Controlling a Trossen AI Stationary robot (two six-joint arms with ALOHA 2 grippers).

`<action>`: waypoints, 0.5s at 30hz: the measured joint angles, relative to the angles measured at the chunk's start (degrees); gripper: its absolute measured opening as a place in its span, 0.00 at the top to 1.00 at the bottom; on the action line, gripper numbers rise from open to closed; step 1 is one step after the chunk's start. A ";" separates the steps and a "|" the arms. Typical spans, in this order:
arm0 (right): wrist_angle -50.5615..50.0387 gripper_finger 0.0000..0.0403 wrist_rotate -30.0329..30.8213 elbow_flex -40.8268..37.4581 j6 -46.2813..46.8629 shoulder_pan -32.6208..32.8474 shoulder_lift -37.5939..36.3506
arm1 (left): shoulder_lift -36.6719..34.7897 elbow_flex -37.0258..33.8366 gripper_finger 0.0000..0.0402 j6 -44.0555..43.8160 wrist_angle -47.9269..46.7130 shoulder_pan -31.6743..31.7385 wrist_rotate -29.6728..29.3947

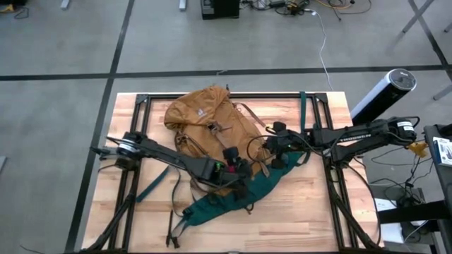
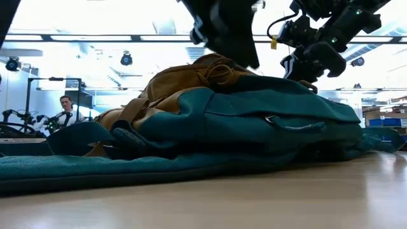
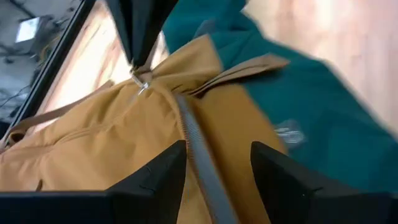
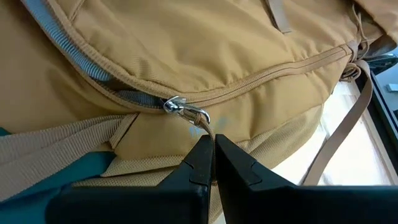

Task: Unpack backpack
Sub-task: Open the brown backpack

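A: Where's the mustard-tan fabric backpack (image 1: 205, 116) with the dark green back panel?

B: In the high view it lies across the middle of the pale wooden slatted table (image 1: 311, 219). Its long axis runs diagonally, tan body toward the upper left of the frame, green straps trailing to the lower centre.

A: And the left gripper (image 3: 217, 163)?

B: Over the bag's lower centre, fingers partly apart, straddling the grey zipper track (image 3: 198, 146) without clamping it.

A: The right gripper (image 4: 213, 149)?

B: Right of centre, fingers pressed together on the tan cord below the silver zipper pull (image 4: 185, 110).
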 joint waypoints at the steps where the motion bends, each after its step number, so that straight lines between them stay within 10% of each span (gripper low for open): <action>1: 0.00 1.00 -0.53 0.00 0.23 0.00 0.00 | 0.59 0.00 0.57 -1.08 0.19 0.30 -0.94; 15: 1.48 1.00 -2.85 0.00 1.69 1.52 0.02 | 2.84 0.48 0.61 -8.73 0.09 4.56 -4.80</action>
